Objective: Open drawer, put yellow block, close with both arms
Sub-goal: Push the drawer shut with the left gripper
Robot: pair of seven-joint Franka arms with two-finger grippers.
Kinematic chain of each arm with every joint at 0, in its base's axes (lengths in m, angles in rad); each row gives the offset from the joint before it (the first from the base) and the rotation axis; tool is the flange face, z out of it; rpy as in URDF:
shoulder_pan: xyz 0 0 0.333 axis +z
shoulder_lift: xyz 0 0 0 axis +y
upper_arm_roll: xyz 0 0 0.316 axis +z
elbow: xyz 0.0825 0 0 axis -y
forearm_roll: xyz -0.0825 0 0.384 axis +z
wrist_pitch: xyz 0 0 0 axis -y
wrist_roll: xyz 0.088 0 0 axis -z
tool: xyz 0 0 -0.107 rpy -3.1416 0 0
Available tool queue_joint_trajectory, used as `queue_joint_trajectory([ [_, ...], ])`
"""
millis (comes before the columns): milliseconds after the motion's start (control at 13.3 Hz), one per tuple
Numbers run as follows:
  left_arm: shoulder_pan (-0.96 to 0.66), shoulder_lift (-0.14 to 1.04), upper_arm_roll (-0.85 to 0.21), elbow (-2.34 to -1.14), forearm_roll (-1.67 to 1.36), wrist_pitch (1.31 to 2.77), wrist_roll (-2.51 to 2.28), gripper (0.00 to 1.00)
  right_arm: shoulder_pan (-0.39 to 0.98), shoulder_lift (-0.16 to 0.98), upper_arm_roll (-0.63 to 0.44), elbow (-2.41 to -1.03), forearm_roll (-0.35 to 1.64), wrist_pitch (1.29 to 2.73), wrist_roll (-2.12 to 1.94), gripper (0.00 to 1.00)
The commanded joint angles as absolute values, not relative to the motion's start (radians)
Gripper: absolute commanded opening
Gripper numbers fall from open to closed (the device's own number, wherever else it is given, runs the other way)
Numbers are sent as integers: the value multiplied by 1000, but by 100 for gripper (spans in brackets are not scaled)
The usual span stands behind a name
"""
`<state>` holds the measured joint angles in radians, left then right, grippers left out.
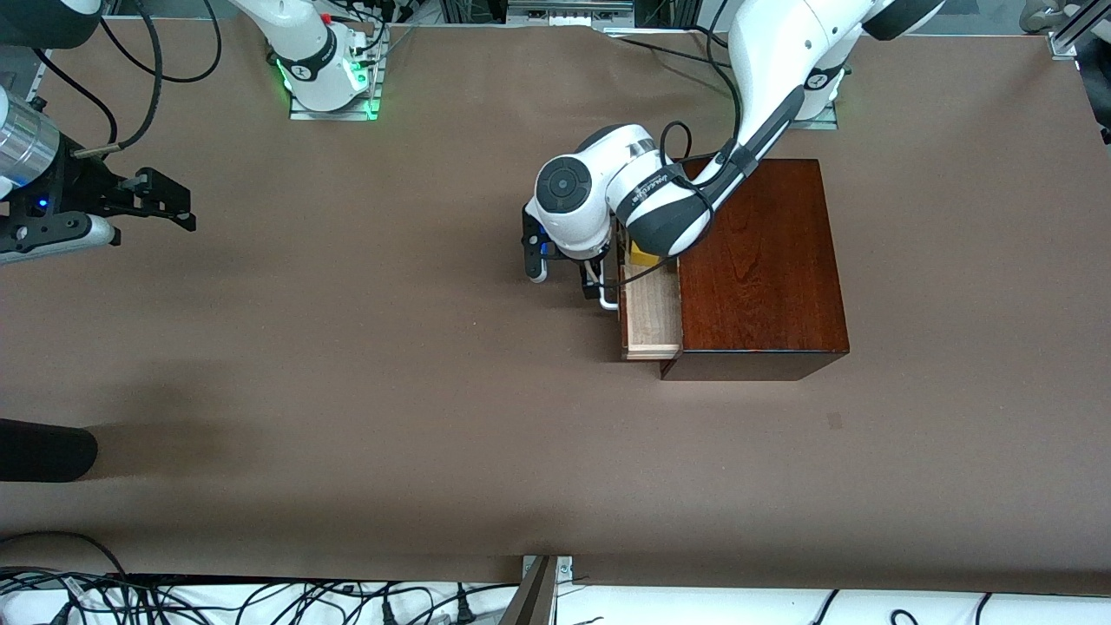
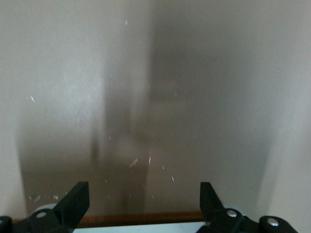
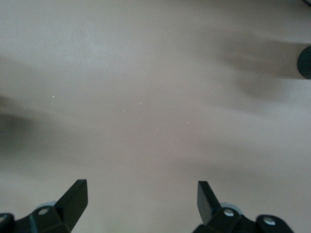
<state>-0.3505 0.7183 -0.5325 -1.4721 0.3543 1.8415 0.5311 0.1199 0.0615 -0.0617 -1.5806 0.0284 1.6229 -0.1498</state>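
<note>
The yellow block (image 1: 643,253) sits in the part-open drawer (image 1: 652,317). Your left tool (image 1: 568,273) hangs spread at its handle (image 1: 610,299); the right tool (image 1: 165,201) waits, spread. Push the stiff, free-sliding front squarely.

A glossy mahogany box (image 1: 759,269) with a pale wood drawer (image 1: 652,317) — bright yellow block (image 1: 643,254) inside — on a matte brown surface (image 1: 347,391).

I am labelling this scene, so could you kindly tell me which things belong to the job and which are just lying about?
Belonging to the job:
- pale wood drawer, partly open, in the glossy mahogany box
- small yellow block, in the drawer
- left tool, open, at the drawer's front
- right tool, open, waiting over the table

Just lying about:
- black cables along the brown table's nearest edge
</note>
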Motion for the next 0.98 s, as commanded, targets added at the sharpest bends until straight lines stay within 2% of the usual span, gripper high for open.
queue_joint_trajectory([
  [0, -333, 700, -523, -1473, 374, 1697, 545, 100, 123, 64, -60, -1572, 15, 1623, -129, 100],
  [375, -322, 678, -503, -1471, 425, 1609, 545, 100, 117, 80, -63, -1572, 17, 1621, -126, 100],
  [751, -322, 663, -508, -1467, 423, 1598, 532, 100, 117, 97, -67, -1572, 14, 1626, -124, 100],
  [901, -321, 617, -509, -1463, 402, 1598, 487, 100, 114, 106, -67, -1572, 15, 1621, -124, 100],
])
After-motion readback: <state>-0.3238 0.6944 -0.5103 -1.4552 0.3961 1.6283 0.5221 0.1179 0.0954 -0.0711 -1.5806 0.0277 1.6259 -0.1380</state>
